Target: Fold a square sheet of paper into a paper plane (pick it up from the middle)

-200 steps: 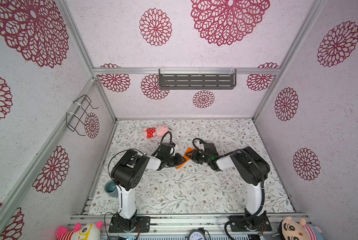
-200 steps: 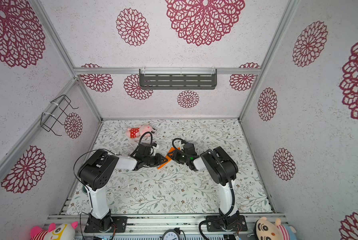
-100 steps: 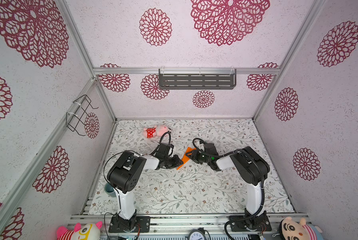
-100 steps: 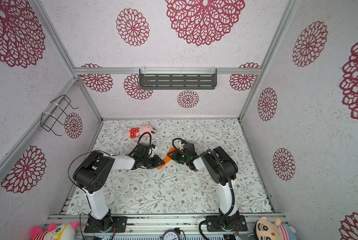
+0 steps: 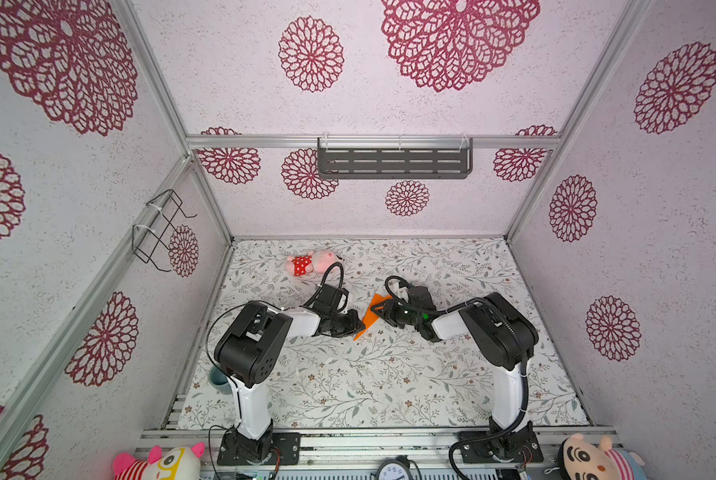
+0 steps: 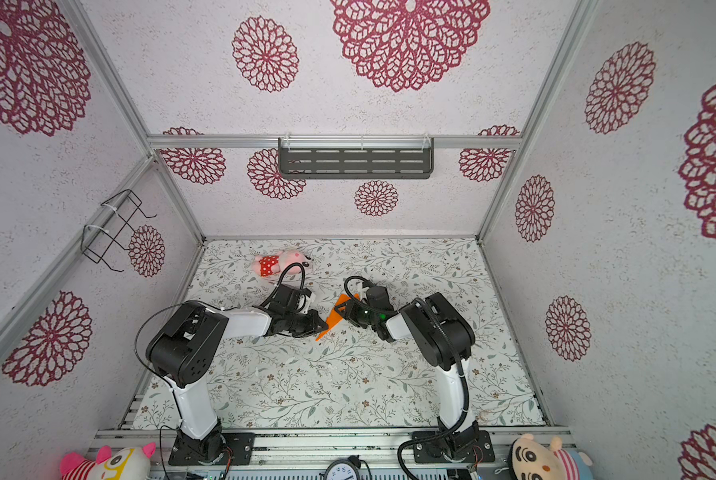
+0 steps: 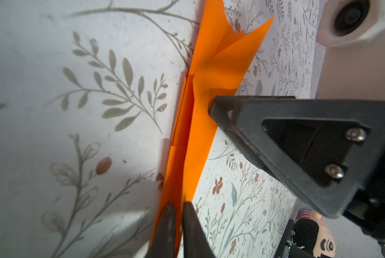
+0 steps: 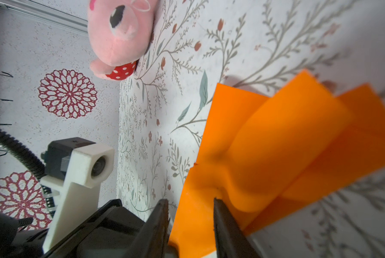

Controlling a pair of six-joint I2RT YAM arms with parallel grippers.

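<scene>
The orange paper plane point(image 5: 370, 314) point(image 6: 334, 316) lies mid-table as a narrow folded dart with loose flaps at its wide end. My left gripper point(image 5: 358, 326) point(image 6: 321, 325) comes in from the left. In the left wrist view it point(image 7: 179, 204) is shut on the plane's point(image 7: 200, 125) narrow end, with a thin orange strip pinched between the pads. My right gripper point(image 5: 379, 309) point(image 6: 341, 309) point(image 8: 189, 201) is open. One of its fingers point(image 7: 254, 125) touches the paper's point(image 8: 276, 145) middle, where the sheet buckles.
A pink plush toy point(image 5: 314, 262) point(image 6: 283, 262) point(image 8: 120, 29) in red dotted shorts lies behind the left gripper. A teal cup point(image 5: 219, 380) stands by the left arm's base. A grey shelf point(image 5: 393, 160) hangs on the back wall and a wire rack point(image 5: 161, 228) on the left wall.
The left gripper's jaws have closed further onto the paper's narrow end and the left arm's elbow has shifted slightly left. The right arm has barely moved.
</scene>
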